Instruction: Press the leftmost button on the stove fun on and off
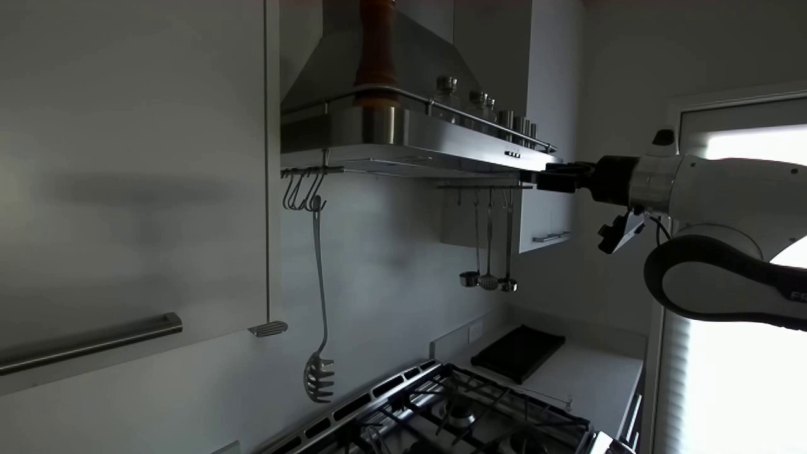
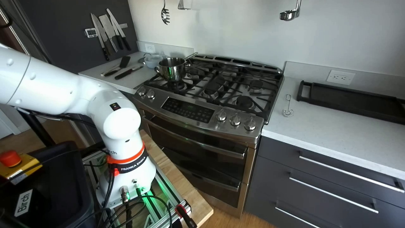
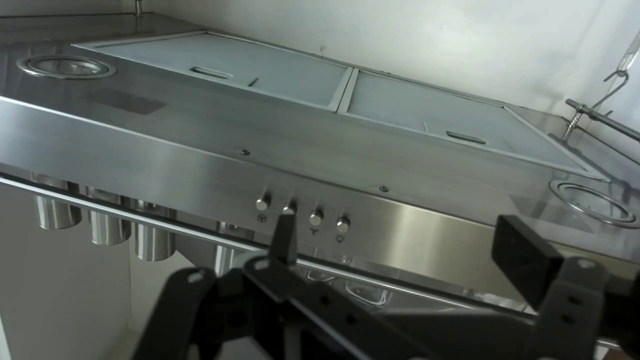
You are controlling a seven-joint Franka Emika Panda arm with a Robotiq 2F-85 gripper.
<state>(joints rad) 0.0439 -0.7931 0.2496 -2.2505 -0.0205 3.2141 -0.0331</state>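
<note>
The stove hood has a short row of small round buttons on its steel front panel. In the wrist view the hood stands upside down, with its underside at the top. There, the button at the right end of the row, the leftmost when facing the hood, has a ring-like symbol. The buttons also show small in an exterior view. My gripper is open and empty, its fingers wide apart. One finger overlaps the second button from the picture's left; contact cannot be told. The gripper is near the hood's front lower edge.
A rail runs along the hood's top, with glass jars, metal canisters and a wooden mill behind it. Utensils hang below the hood. A pot stands on the stove.
</note>
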